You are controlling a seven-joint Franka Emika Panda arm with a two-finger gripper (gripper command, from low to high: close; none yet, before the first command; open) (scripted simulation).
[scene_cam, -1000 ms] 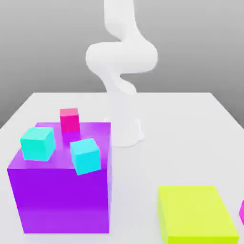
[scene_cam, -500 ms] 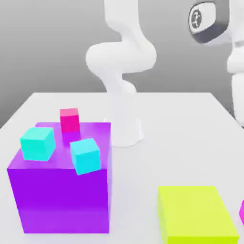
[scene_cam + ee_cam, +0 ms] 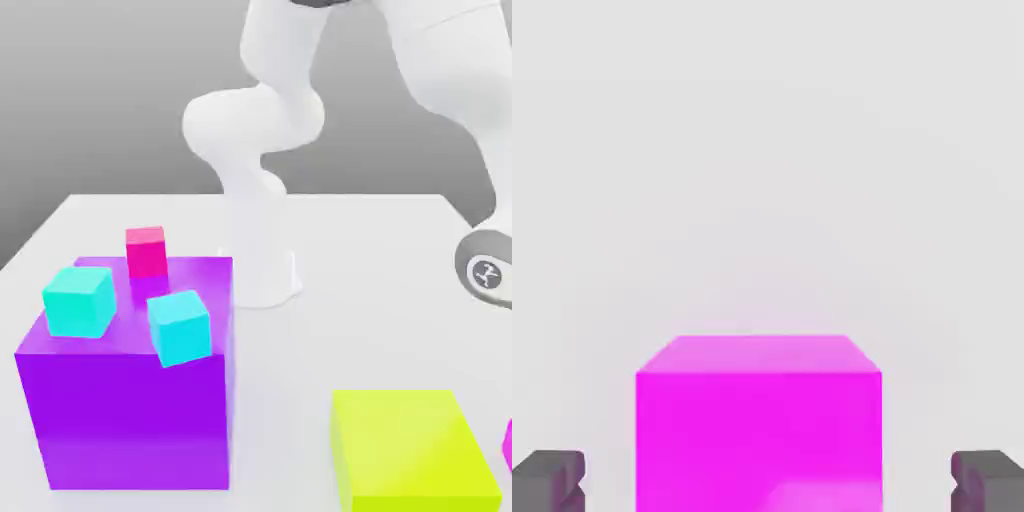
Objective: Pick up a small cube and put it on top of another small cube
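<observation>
Between the gripper (image 3: 768, 480) fingertips: small magenta cube (image 3: 758, 425), fingers spread wide, clear of both its sides.

Cube sits on white desk (image 3: 380, 250), at exterior view's right edge. Hot-pink cube (image 3: 147, 251) rests atop big purple block (image 3: 130, 400), with two cyan cubes (image 3: 78, 300).

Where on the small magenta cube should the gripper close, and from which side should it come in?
Probably on the two opposite upright faces of the small magenta cube, coming straight down from above. In the hand view it lies squarely between the fingertips of the open gripper, its edges parallel to them, with bare table around it, so flat pads should seat evenly.
</observation>
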